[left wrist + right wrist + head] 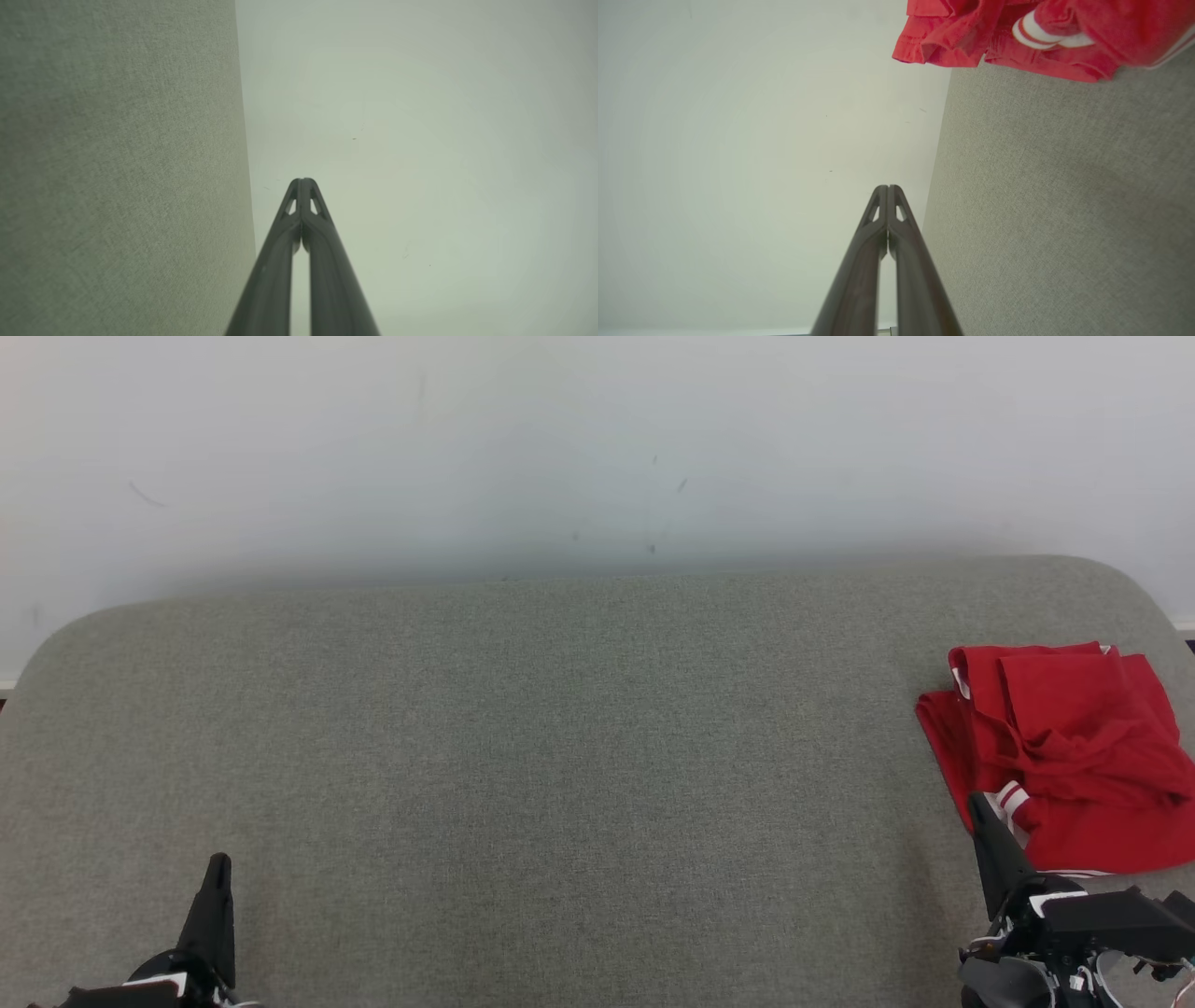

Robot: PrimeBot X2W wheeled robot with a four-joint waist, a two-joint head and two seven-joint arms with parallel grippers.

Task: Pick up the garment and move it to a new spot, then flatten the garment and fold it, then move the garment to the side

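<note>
1. The red garment [1074, 747] is lying in a loose, rumpled fold on the grey counter [560, 756], at 3 o'clock on the surface and close to its right edge. White stripes [1011, 798] are showing at the garment's 7 o'clock corner.

2. The left fingers [219, 868] are sitting at 7 o'clock in the head view, pointing toward 12 o'clock. They are pressed together and gripping nothing. They are well apart from the garment.

3. The right fingers [976, 803] are sitting at 4 o'clock in the head view. They are also pressed together and gripping nothing. Their tip is overlapping the garment's 7 o'clock corner in that view.

4. In the right wrist view, the right fingers [887, 191] are closed tip to tip. The garment [962, 28] is lying ahead of them at 1 o'clock, with bare counter [1064, 210] showing between.

5. In the left wrist view, the left fingers [302, 184] are closed, with the counter [117, 163] running along at 9 o'clock.

6. A pale wall [560, 448] is standing behind the counter at 12 o'clock.
</note>
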